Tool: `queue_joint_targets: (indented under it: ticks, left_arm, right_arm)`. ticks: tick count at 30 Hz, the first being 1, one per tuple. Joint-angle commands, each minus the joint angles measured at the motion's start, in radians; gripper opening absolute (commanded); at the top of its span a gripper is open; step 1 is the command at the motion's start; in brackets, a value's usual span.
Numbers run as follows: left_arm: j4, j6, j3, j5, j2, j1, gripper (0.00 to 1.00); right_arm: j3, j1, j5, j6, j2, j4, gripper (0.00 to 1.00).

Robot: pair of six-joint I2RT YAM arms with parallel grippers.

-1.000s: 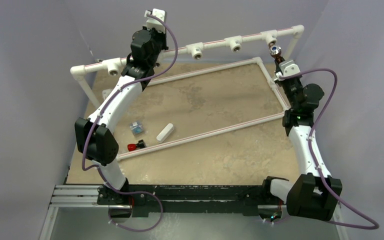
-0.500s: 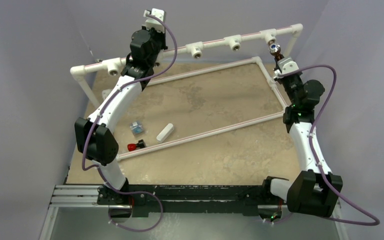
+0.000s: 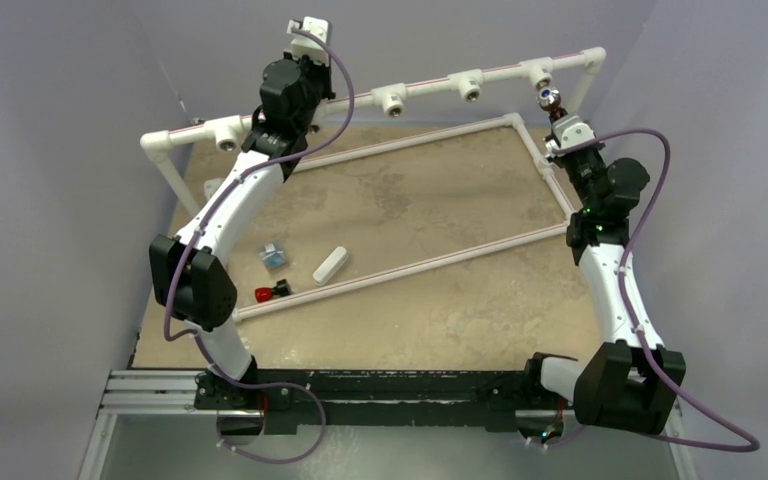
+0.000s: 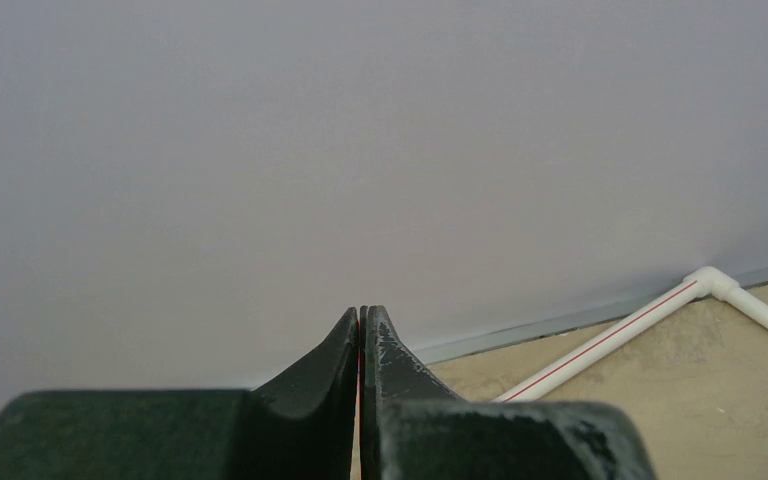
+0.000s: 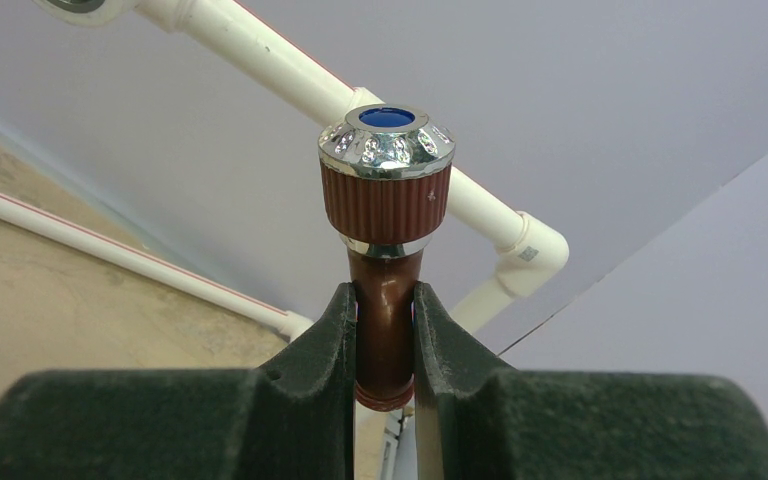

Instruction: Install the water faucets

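My right gripper is shut on the brown stem of a water faucet, whose chrome knob with a blue cap points away from the fingers. From above, this faucet hangs just below the rightmost white tee fitting of the raised pipe rail, without touching it. A red-and-black thing and a small blue box lie on the table. My left gripper is shut on nothing and faces the back wall. Its arm is raised by the rail's left part.
The raised white pipe rail carries further tee fittings. A white pipe frame lies flat on the tan table. A white oblong block lies near the loose things.
My right gripper has carried the faucet slightly back and left, closer to the rightmost tee. The left arm has not moved.
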Motion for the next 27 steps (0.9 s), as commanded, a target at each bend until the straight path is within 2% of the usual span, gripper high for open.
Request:
queue_joint_targets:
  ticks: [1, 27]
  left_arm:
    - [-0.102, -0.002, -0.039, 0.024, 0.031, -0.003, 0.00]
    - [-0.104, -0.002, -0.039, 0.019, 0.034, -0.003, 0.00]
  right_arm:
    - [0.026, 0.002, 0.055, -0.030, -0.011, 0.026, 0.00]
    - [-0.018, 0.002, 0.056, -0.019, -0.046, 0.024, 0.00]
